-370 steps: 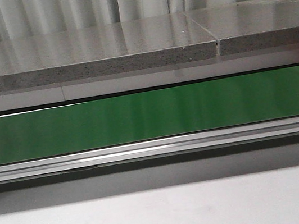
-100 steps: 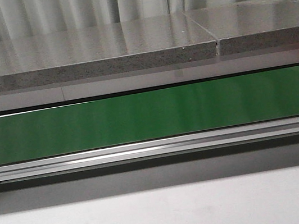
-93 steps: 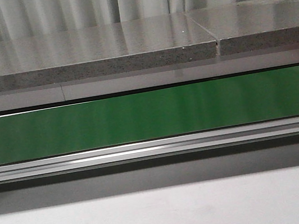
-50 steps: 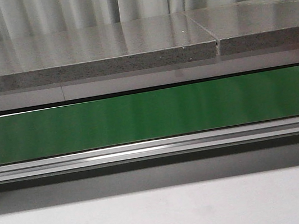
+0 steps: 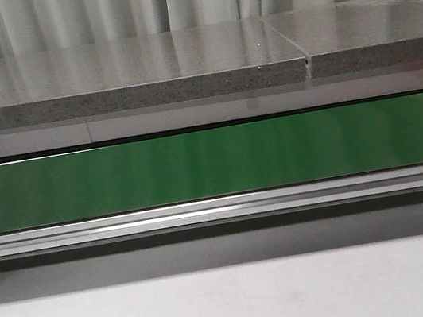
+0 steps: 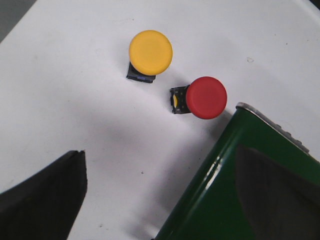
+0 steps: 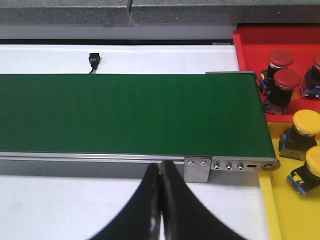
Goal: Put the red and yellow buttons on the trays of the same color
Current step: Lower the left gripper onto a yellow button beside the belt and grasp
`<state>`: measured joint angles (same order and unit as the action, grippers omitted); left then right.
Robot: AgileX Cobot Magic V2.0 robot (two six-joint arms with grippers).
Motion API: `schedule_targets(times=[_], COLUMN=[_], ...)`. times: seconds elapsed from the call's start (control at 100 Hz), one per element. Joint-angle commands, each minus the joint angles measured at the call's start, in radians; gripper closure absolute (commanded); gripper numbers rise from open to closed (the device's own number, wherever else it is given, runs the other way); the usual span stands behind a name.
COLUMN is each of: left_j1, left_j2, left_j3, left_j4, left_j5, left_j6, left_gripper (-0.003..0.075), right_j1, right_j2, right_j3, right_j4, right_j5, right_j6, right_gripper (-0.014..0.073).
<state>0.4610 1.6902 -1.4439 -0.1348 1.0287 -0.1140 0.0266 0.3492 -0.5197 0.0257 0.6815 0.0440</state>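
In the left wrist view a yellow button (image 6: 150, 52) and a red button (image 6: 206, 97) stand side by side on the white table, close to the end of the green conveyor belt (image 6: 240, 180). My left gripper (image 6: 160, 160) hangs open above them with nothing between its fingers, one finger over the belt. In the right wrist view my right gripper (image 7: 160, 167) is shut and empty at the belt's near rail. Beyond the belt's end sit a red tray (image 7: 250, 45) holding red buttons (image 7: 287, 79) and a yellow tray (image 7: 280, 210) holding yellow buttons (image 7: 306, 122).
The front view shows the green belt (image 5: 212, 162), its aluminium rail (image 5: 219, 208), a grey stone shelf (image 5: 126, 79) behind and white table in front. A small black connector (image 7: 93, 59) lies on the white surface beyond the belt.
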Motion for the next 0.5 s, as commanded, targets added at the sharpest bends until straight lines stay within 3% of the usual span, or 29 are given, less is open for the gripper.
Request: schedule_targets(times=[0.0, 0.23, 0.49], left_j1=[0.002, 0.002, 0.002], left_j2=[0.025, 0.172, 0.289], left_j3=[-0.081, -0.197, -0.303], left_j4=[-0.022, -0.018, -0.018], left_j5=[0.028, 0.099, 0.062], left_j6=[-0.035, -0.109, -0.174], left_gripper=[0.0132, 0.0132, 0.0132], right_j1=[0.0, 0.0, 0.0], right_j2=[0.008, 0.008, 0.008], right_j3=[-0.023, -0.023, -0.023], right_j4=[-0.005, -0.005, -0.005], right_j5=[-0.06, -0.06, -0.06], right_j6=[-0.005, -0.005, -0.005], right_gripper=[0.066, 0.066, 0.066])
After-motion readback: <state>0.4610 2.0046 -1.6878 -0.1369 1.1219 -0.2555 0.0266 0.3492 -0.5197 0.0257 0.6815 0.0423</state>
